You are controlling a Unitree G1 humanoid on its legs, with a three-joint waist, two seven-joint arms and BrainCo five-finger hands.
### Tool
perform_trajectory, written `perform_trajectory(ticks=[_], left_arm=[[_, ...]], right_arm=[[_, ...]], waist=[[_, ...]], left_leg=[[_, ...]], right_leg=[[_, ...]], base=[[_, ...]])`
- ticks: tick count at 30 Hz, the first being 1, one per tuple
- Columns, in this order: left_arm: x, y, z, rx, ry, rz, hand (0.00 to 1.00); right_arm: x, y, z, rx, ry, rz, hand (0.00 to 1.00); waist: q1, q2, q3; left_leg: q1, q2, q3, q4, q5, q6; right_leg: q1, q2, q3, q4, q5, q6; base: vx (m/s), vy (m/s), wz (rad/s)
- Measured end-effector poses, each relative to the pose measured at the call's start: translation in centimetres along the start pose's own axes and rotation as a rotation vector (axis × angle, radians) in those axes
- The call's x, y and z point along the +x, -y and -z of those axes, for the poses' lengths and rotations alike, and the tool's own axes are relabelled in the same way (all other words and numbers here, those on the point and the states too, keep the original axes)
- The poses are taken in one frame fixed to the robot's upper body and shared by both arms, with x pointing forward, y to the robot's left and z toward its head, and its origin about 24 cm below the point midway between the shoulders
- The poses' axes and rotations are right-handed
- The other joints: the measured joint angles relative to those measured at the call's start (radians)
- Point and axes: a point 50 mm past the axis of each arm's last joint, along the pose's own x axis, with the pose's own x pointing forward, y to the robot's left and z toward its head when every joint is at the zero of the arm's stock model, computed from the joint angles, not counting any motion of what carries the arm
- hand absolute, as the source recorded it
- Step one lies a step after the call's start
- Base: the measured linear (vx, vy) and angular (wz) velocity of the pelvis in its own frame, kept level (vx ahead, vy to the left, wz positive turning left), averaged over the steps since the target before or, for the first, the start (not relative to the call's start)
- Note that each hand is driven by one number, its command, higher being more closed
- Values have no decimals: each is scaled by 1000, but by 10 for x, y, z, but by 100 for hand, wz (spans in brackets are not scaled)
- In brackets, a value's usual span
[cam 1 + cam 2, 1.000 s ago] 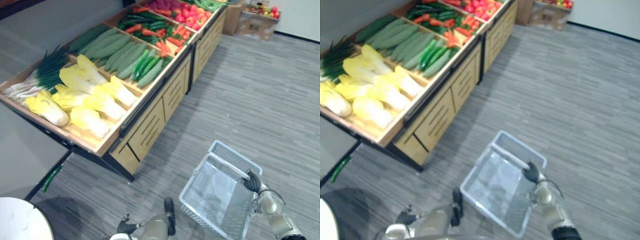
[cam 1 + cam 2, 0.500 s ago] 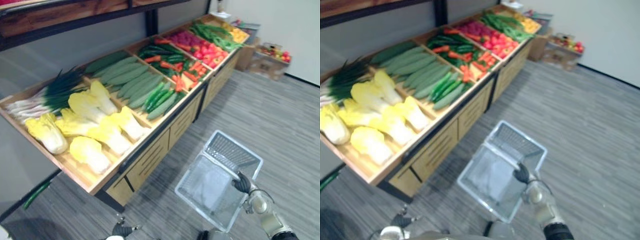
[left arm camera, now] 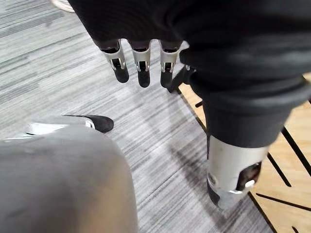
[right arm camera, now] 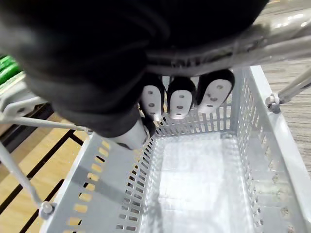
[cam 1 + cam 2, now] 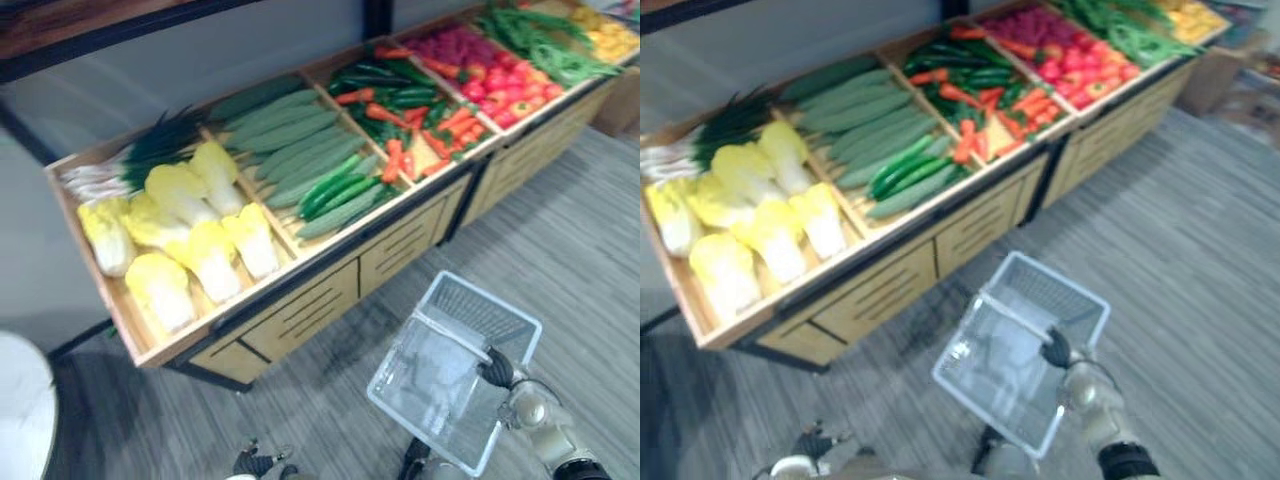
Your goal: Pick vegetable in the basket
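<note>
Vegetables (image 5: 190, 225) lay on the wooden stand (image 5: 300, 312) beyond the basket (image 5: 478, 308) and off to its left, and none were in the basket yet. Nearest the basket were the cucumbers (image 5: 335, 190), lying side by side with their long axes pointing roughly along the stand. The right hand (image 5: 497, 368) had its fingers curled round the basket's handle (image 4: 277, 26). The left hand (image 3: 141, 73) hung low to the basket's left, fingers loosely straight and holding nothing. Free and on the stand's side, it was probably the one to reach.
</note>
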Motion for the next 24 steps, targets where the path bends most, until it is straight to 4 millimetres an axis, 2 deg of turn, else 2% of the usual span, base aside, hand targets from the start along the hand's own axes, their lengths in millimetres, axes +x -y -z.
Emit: perform_trajectory(ticks=[1,2,3,4,6,8,9,10,17,24], left_arm=[[0,1,-1,8,5,6,0],[0,2,-1,14,6,10,0],[0,3,-1,20,4,18,0],[-1,5,1,43,-2,30,0],[-2,10,2,63,-3,54,0],[-3,15,4,77,-8,70,0],[-3,16,7,89,-18,81,0],[0,3,11,165,-64,75,0],[0,3,12,173,-68,73,0],[0,-2,19,323,-93,64,0]], right_arm=[[-1,2,4,10,-15,10,100],[-2,3,6,16,-21,16,100],[-2,5,8,30,-30,23,100],[-3,5,9,36,-33,27,100],[-3,5,9,36,-29,30,100],[-3,3,7,33,-24,24,100],[-3,3,7,32,-22,27,100],[-7,-21,8,85,-52,-32,100],[-7,-21,7,85,-51,-32,100],[-9,-22,15,126,-74,-31,100]], waist=[[-9,0,1],[-10,2,2],[-7,7,6],[-8,6,12],[-9,27,12],[-8,49,13],[-9,60,16],[-13,8,4],[-13,5,4],[-33,-5,-3]], left_leg=[[-2,-3,114,-28,59,32],[-5,-4,183,-30,71,46],[-7,-2,300,-29,81,59],[-7,-3,357,-34,80,58],[0,-4,369,-56,69,47],[8,-2,376,-78,23,40],[14,1,380,-82,-21,42],[68,-98,446,-121,-141,63],[82,-97,461,-122,-144,59],[91,-78,458,-122,-148,55]], right_leg=[[23,-7,-42,-17,-2,-3],[34,-8,-58,-26,-3,-4],[57,-3,-86,-43,-4,-4],[76,3,-102,-62,-6,-1],[83,9,-112,-73,-9,5],[69,18,-109,-75,-14,18],[67,26,-106,-74,-10,23],[121,15,25,-231,128,80],[121,19,50,-230,128,80],[120,40,114,-213,126,80]], base=[[2,-109,105],[-25,-92,107],[-58,-35,73],[-65,-5,61],[-86,82,27],[-100,148,-3],[-47,110,-7],[-26,78,-4],[1,-2,-7],[11,-33,-7]])
